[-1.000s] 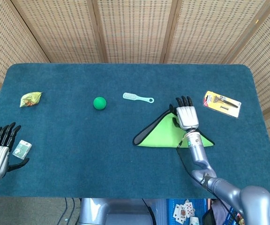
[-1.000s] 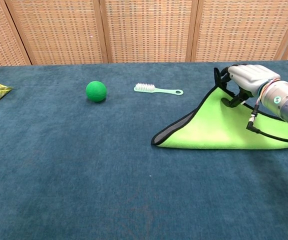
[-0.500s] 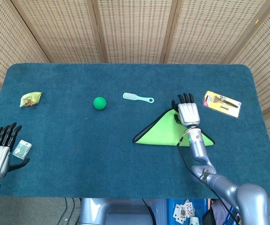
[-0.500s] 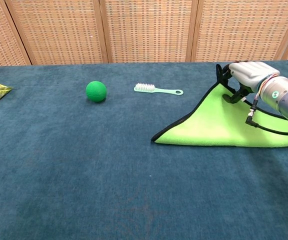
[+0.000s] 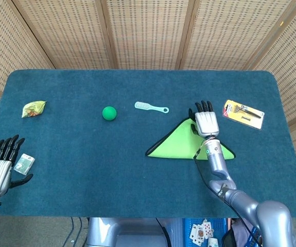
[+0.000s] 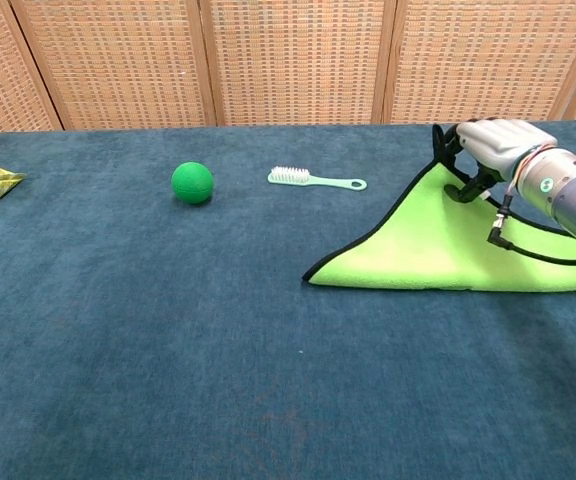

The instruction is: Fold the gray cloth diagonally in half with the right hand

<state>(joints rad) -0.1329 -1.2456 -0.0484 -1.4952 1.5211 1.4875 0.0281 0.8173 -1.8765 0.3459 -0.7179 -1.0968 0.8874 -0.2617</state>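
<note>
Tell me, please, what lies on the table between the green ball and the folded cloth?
The small mint-green brush lies between the green ball and the folded cloth, nearer the back edge; otherwise only bare blue table. The head view shows this best.

Table (image 5: pixel 137 170), dark teal covering. Folded cloth (image 5: pixel 176 146) lies at 3 o'clock; blister-packed tool (image 5: pixel 243 113) at 2; mint brush (image 5: pixel 150 107) and green ball (image 5: pixel 109 113) near 12; snack packet (image 5: pixel 33 108) at 10; small sachet (image 5: pixel 23 163) at 8.
</note>
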